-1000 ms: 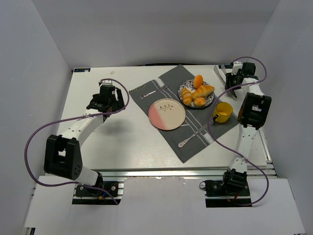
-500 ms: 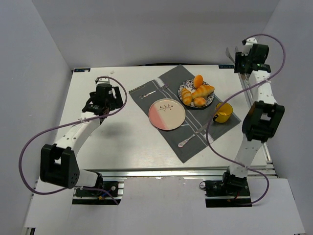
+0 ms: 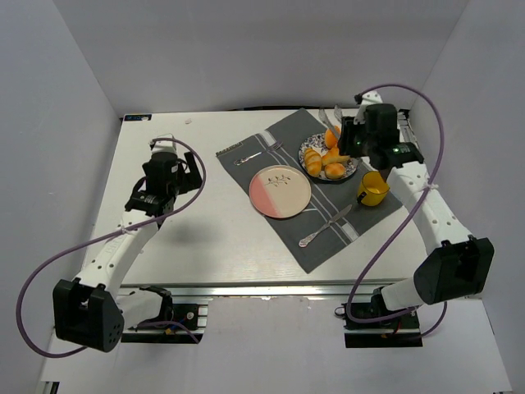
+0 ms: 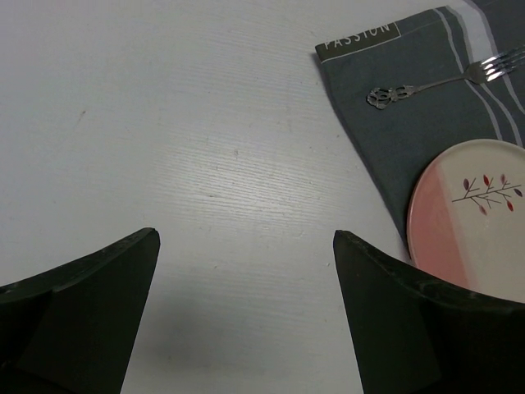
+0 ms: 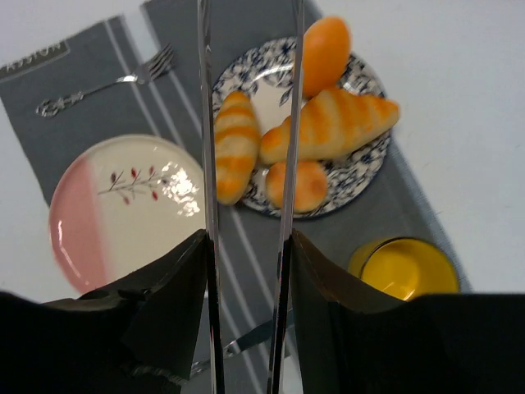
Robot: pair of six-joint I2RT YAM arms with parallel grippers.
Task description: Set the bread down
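- The top camera sits high, above and behind my two bases. It looks steeply down and forward over the whole desk (image 3: 205, 238), both arms and the grey walls. It is the far view.
- The left wrist camera sits low and close over the desk. It looks out between the wide-apart fingers of my left pincer (image 4: 244, 238) toward a corner of the placemat (image 4: 410, 123).
- The right wrist camera hangs higher and looks almost straight down past my right pincer (image 5: 246, 246) and the tongs (image 5: 204, 123) it clamps.
- All three views share the pink plate (image 4: 467, 213) and the fork (image 4: 435, 82). The bread plate (image 5: 361, 176) and yellow cup (image 5: 406, 267) show only from the top and right wrist.
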